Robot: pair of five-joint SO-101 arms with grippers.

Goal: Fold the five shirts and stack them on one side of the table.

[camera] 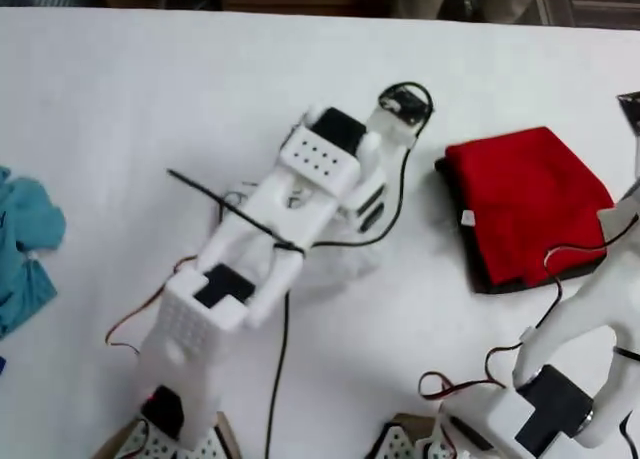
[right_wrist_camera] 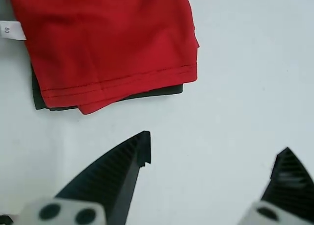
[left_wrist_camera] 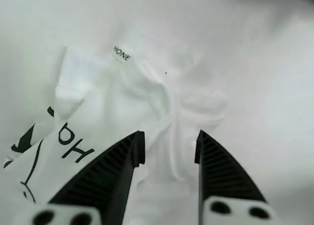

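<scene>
left end effector (left_wrist_camera: pixel 169 149) points down at a white shirt (left_wrist_camera: pixel 162 102) that lies crumpled on the white bench (camera: pixel 150 79), with its two black fingers (left_wrist_camera: pixel 120 168) a modest way apart. a raised ridge of the white cloth runs straight into the gap between them. whether either finger presses the cloth i cannot tell, so it reads as partly open and not clamped on anything. just beyond its fingertips sits the shirt's neck label (left_wrist_camera: pixel 122 53), and to one side of the fingers a flap of the same shirt carries black print (left_wrist_camera: pixel 73 146)

right end effector (right_wrist_camera: pixel 216 154) is spread wide and grips nothing, with bare bench under the gap. ahead of its fingertips, near but apart from them, lies a folded red shirt (right_wrist_camera: pixel 108 43), flat, with a stitched hem facing the end effector. the red shirt rests on top of a folded dark shirt (right_wrist_camera: pixel 157 91), whose edge peeks out past the red hem and along one side. a small white tag (right_wrist_camera: pixel 11 30) sticks out at the red shirt's side edge

in the high view the left arm stretches over the middle of the bench, and the red-on-dark stack lies beside the left end effector, on the right arm's side and apart from it. a teal shirt (camera: pixel 25 249), unfolded and bunched, lies well away from both end effectors, at the bench edge on the left arm's outer side
</scene>
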